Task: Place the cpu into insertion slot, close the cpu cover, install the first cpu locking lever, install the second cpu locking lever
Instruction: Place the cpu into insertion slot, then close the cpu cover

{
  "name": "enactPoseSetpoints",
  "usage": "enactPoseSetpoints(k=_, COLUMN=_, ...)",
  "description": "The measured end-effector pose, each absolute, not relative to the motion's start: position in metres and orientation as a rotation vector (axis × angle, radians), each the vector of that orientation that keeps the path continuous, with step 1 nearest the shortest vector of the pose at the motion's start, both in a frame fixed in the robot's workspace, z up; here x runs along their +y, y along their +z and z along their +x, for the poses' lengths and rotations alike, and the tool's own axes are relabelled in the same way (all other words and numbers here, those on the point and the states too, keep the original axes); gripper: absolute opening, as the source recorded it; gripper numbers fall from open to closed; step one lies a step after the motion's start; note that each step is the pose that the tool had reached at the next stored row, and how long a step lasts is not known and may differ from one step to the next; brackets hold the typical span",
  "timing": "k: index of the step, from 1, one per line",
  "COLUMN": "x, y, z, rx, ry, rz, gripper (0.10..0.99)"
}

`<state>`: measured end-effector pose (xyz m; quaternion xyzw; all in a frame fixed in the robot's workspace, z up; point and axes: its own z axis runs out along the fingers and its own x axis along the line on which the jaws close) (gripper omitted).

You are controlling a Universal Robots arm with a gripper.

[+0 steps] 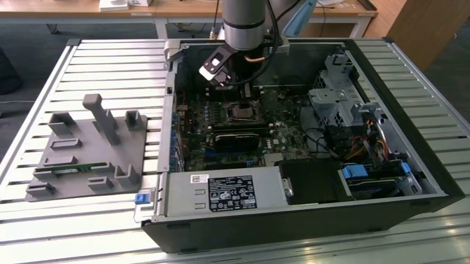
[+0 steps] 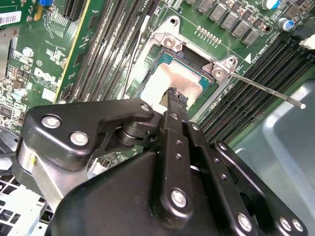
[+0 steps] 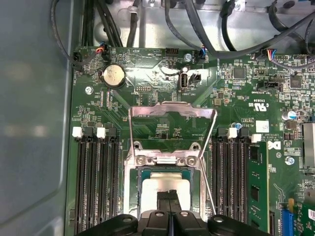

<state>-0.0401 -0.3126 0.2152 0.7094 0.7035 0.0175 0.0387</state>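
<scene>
The cpu [image 3: 165,183] lies flat in the insertion slot [image 3: 134,182], its silvery-tan top [image 2: 170,78] facing up. My gripper [image 3: 169,195] is shut with nothing between its fingers. Its joined tips [image 2: 176,95] hover over or touch the cpu's edge. The cpu cover [image 3: 172,104], a thin silver frame, appears raised from the hinge side of the socket. A thin locking lever [image 2: 266,89] sticks out sideways, unlatched. In the exterior view the gripper [image 1: 245,99] hangs inside the open computer case, just above the slot [image 1: 242,111].
Memory slots [image 3: 96,182] flank the socket on both sides. A long black card [image 1: 236,137] lies just in front of it. A drive cage [image 1: 338,99] and cables [image 1: 364,146] fill the case on the exterior view's right. A grey fixture [image 1: 88,148] sits outside, on the exterior view's left.
</scene>
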Motion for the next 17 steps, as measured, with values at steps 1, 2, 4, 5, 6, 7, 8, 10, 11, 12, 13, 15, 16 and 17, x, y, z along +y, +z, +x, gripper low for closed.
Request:
enactPoseSetpoints(k=1, x=-0.3126, y=0.2157, z=-0.0402, rx=2.157, ry=0.054, rz=2.175, gripper=0.106)
enactPoseSetpoints(k=2, x=-0.3126, y=0.2161, z=-0.0402, rx=2.157, ry=0.054, rz=2.175, gripper=0.106)
enactPoseSetpoints(k=4, x=-0.3126, y=0.2173, z=-0.0401, rx=2.157, ry=0.054, rz=2.175, gripper=0.106)
enactPoseSetpoints(k=5, x=-0.3125, y=0.2178, z=-0.0401, rx=2.157, ry=0.054, rz=2.176, gripper=0.106)
enactPoseSetpoints(k=6, x=-0.3126, y=0.2182, z=-0.0401, rx=2.157, ry=0.054, rz=2.175, gripper=0.106)
enactPoseSetpoints(k=7, x=-0.3125, y=0.2185, z=-0.0401, rx=2.157, ry=0.054, rz=2.176, gripper=0.106)
enactPoseSetpoints(k=8, x=-0.3125, y=0.2188, z=-0.0401, rx=2.157, ry=0.054, rz=2.175, gripper=0.106)
enactPoseSetpoints(k=10, x=-0.3126, y=0.2202, z=-0.0401, rx=2.157, ry=0.054, rz=2.176, gripper=0.106)
enactPoseSetpoints(k=11, x=-0.3126, y=0.2211, z=-0.0401, rx=2.157, ry=0.054, rz=2.176, gripper=0.106)
enactPoseSetpoints(k=12, x=-0.3126, y=0.2219, z=-0.0401, rx=2.157, ry=0.054, rz=2.176, gripper=0.106)
enactPoseSetpoints(k=13, x=-0.3126, y=0.2225, z=-0.0401, rx=2.157, ry=0.054, rz=2.176, gripper=0.106)
enactPoseSetpoints(k=15, x=-0.3126, y=0.2236, z=-0.04, rx=2.157, ry=0.054, rz=2.176, gripper=0.106)
enactPoseSetpoints(k=16, x=-0.3125, y=0.2246, z=-0.0399, rx=2.158, ry=0.053, rz=2.176, gripper=0.106)
enactPoseSetpoints(k=17, x=-0.3125, y=0.2255, z=-0.0398, rx=2.158, ry=0.052, rz=2.176, gripper=0.106)
